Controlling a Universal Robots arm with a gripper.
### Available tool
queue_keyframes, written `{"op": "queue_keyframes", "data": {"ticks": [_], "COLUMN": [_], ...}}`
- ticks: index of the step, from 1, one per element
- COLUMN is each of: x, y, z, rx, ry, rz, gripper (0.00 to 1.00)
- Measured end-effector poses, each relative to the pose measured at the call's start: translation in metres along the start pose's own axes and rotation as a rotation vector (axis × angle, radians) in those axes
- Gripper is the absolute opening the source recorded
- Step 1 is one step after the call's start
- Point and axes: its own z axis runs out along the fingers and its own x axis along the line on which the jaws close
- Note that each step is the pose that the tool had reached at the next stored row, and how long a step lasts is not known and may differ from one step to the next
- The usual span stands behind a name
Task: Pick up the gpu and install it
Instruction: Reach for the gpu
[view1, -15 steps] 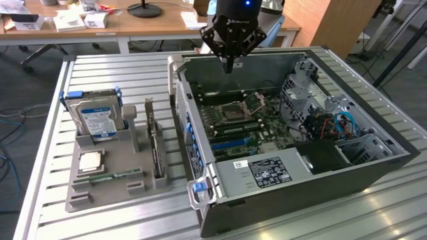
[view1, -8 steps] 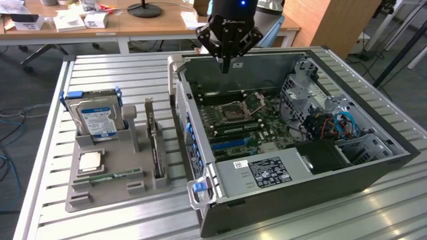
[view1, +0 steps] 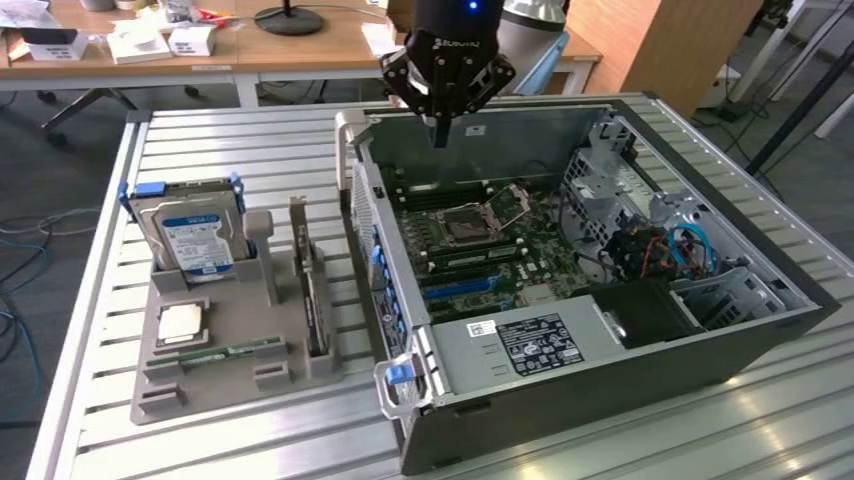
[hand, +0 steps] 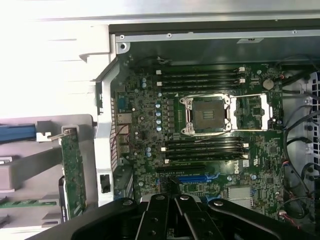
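The gpu (view1: 315, 295) stands on its edge in a slot of the grey holder (view1: 227, 395) at the exterior view's left, beside the open computer case (view1: 561, 345). In the wrist view the gpu (hand: 73, 172) shows as a thin circuit board with a metal bracket at one end. My gripper (view1: 438, 135) hangs above the far part of the case, over the motherboard (view1: 481, 250), apart from the gpu. Its fingers point down, shut, with nothing between them. The gripper (hand: 175, 200) is over the motherboard (hand: 200, 130), near the memory slots.
The holder also carries a hard drive (view1: 194, 235), a processor chip (view1: 180, 322) and a green memory stick (view1: 227, 352). Cables and drive bays (view1: 681, 250) fill the case's right side. A power supply (view1: 534, 345) sits at its near end. Desks stand behind the slatted table (view1: 240, 140).
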Motion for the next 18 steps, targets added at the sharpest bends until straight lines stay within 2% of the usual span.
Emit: {"op": "queue_keyframes", "data": {"ticks": [9, 18], "x": [0.013, 0.034], "y": [-0.0010, -0.0025], "z": [-0.0001, -0.0003], "rx": [0.0001, 0.0004], "ry": [0.0014, 0.0060], "rz": [0.000, 0.000], "gripper": [0.10, 0.10]}}
